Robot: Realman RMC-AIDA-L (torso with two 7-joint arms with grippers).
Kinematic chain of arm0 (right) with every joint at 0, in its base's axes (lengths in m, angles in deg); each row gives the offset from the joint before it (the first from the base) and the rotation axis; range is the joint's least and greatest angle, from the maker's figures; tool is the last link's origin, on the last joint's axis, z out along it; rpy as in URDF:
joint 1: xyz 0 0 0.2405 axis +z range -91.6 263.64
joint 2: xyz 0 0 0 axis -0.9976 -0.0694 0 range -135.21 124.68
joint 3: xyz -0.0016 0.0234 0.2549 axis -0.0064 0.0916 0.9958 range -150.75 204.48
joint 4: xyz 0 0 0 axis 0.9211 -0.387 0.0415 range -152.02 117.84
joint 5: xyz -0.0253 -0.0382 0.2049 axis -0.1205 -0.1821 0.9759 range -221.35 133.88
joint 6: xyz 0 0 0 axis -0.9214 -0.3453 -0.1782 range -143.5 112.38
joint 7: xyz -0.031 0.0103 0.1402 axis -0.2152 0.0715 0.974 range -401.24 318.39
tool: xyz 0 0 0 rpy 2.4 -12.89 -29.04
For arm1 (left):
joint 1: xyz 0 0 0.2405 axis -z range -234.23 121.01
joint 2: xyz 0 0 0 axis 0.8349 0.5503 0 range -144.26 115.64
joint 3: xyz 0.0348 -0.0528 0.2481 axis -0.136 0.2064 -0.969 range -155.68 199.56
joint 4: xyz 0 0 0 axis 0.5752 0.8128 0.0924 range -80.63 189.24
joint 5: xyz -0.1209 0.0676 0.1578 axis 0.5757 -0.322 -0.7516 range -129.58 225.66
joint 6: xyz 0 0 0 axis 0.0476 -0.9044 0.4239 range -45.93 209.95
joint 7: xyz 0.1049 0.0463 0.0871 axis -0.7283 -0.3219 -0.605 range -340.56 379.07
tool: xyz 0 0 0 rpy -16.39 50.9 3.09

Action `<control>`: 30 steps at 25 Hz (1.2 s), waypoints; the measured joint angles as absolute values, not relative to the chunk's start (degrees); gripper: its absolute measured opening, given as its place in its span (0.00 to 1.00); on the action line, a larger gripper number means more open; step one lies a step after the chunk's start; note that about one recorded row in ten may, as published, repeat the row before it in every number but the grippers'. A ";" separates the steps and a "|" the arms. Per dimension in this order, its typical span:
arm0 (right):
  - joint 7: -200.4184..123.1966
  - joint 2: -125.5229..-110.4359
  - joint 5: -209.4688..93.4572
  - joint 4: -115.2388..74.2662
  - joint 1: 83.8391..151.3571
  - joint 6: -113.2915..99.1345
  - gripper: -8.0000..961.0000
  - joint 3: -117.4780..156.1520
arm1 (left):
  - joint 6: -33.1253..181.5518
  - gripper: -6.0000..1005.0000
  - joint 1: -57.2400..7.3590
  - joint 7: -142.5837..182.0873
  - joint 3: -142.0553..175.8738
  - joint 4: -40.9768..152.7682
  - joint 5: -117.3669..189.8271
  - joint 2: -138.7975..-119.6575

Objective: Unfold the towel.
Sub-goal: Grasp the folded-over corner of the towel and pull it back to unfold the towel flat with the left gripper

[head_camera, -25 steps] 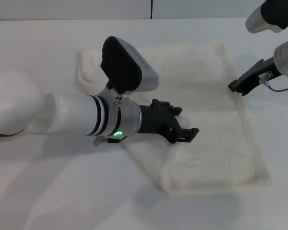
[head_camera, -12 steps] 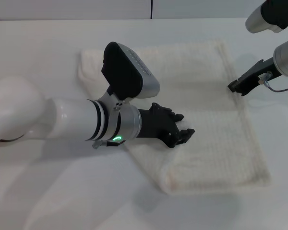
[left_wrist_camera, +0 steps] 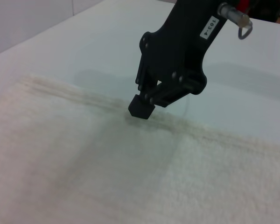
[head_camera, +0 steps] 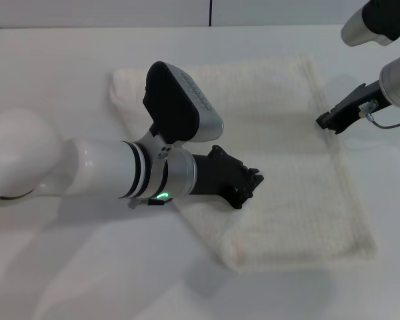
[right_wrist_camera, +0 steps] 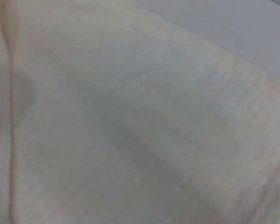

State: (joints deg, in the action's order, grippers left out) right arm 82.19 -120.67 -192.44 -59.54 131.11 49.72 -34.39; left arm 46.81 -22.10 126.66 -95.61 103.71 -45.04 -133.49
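Lying flat on the smooth white tabletop (head_camera: 67,73), the cream-white towel with a fine waffle-grid weave and hemmed edges (head_camera: 293,133) formed a folded, roughly rectangular slab, its thick doubled fold rounded along the near edge and its far left corner slightly bunched. Seen from the left wrist, the cloth looked soft and nubbly, with a stitched hem running as a raised ridge along its right border; the right wrist view was filled with the same pale weave at close range.

The left arm, a glossy white cylinder ending in a silver collar with a green light, reached in from the left across the towel's near left part. Its black left gripper (head_camera: 248,183) sat low over the cloth's middle, fingers drawn together with no fabric visibly between them.

The black right gripper (head_camera: 325,122) came in from the far right, angled downward, its tip pressed at the towel's right hem. From the left wrist its fingers appeared closed at that hem, though whether cloth was pinched between them I could not tell.
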 joint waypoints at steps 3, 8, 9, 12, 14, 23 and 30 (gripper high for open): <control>82.20 -120.67 -192.44 -59.53 131.11 49.68 0.01 -34.39 | 46.48 0.07 -22.47 126.40 -95.47 104.07 -45.03 -133.43; 82.19 -120.75 -192.45 -59.47 131.11 49.62 0.01 -34.39 | 44.11 0.06 -25.51 125.60 -93.91 107.82 -45.03 -132.82; 82.19 -120.75 -192.47 -59.46 131.11 49.63 0.01 -34.40 | 42.78 0.06 -27.25 124.36 -92.34 109.52 -45.02 -132.75; 82.19 -120.76 -192.52 -59.45 131.11 49.65 0.01 -34.39 | 40.56 0.05 -29.83 122.21 -89.99 111.81 -45.04 -132.73; 82.13 -120.76 -192.54 -59.45 131.11 49.69 0.01 -34.39 | 37.83 0.05 -33.11 120.32 -87.09 114.84 -45.03 -132.67; 81.97 -120.75 -192.60 -59.47 131.11 49.60 0.01 -34.39 | 27.71 0.05 -39.67 116.55 -75.56 117.46 -45.04 -132.53; 81.88 -120.75 -192.63 -59.60 131.14 49.51 0.01 -34.39 | 20.72 0.05 -41.22 113.73 -69.45 117.17 -45.04 -132.46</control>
State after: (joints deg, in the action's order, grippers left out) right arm 81.88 -120.75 -192.63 -59.60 131.14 49.51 -34.39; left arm 20.72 -41.22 113.73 -69.45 117.17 -45.04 -132.46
